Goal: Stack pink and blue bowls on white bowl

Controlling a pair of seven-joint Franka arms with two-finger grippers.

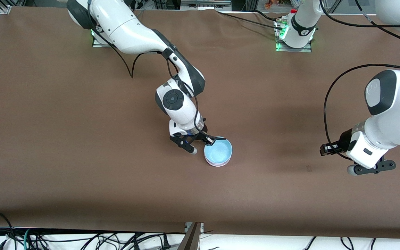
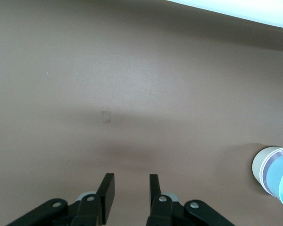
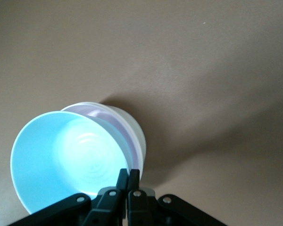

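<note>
The light blue bowl (image 1: 218, 151) lies tilted in the pale pink bowl (image 1: 216, 164), which is nested in the white bowl; in the front view the white bowl is hidden under them. In the right wrist view the blue bowl (image 3: 70, 155) is on top, with the pink rim (image 3: 128, 137) and the white bowl (image 3: 132, 123) below it. My right gripper (image 1: 204, 146) (image 3: 128, 175) is shut on the blue bowl's rim. My left gripper (image 1: 372, 170) (image 2: 130, 181) is open and empty, and waits over bare table at the left arm's end. The stack (image 2: 273, 170) shows at the edge of its view.
The brown table cover (image 1: 82, 139) is bare around the stack. A small pale mark (image 2: 106, 117) lies on the cover under the left gripper. Cables run along the table's edge nearest the front camera.
</note>
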